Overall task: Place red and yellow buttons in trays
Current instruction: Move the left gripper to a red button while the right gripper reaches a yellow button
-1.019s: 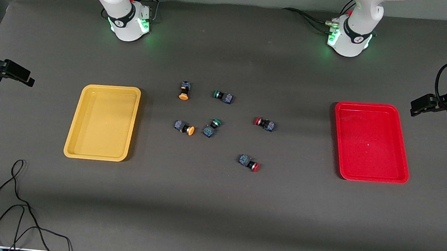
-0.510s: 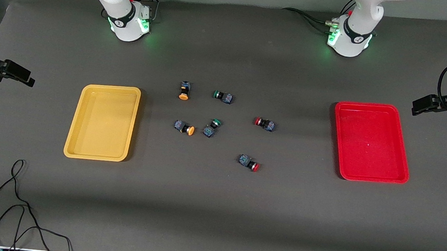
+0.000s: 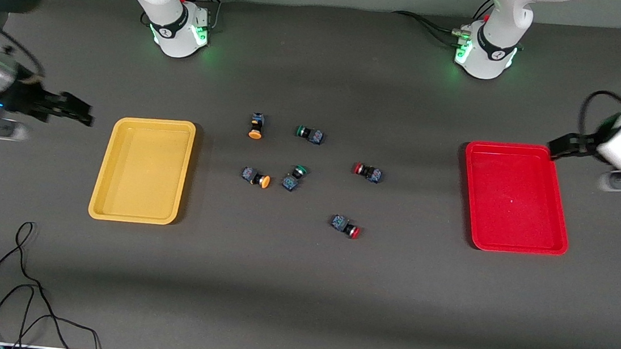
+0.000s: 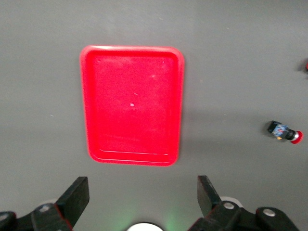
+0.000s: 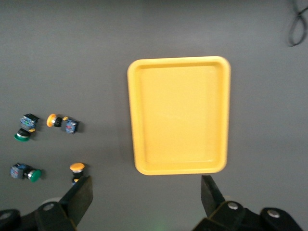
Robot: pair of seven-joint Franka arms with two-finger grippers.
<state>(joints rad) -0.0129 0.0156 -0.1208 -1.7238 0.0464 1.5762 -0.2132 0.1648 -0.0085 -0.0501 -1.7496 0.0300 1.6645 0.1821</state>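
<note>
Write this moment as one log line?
left pincer: open, over red tray | right pincer: open, beside yellow tray | trays: nothing inside

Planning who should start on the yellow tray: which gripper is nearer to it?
Right. The right gripper is open, up beside the yellow tray at the right arm's end of the table. The left gripper is open over a corner of the red tray, at the left arm's end.

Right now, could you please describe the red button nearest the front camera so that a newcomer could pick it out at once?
Start at the red tray toward the left arm's end of the table, then look toward the loose buttons in the middle. The one you want, the red button, lies alone on the dark table, nearer the front camera than all the others. The other red button lies farther from the camera.
</note>
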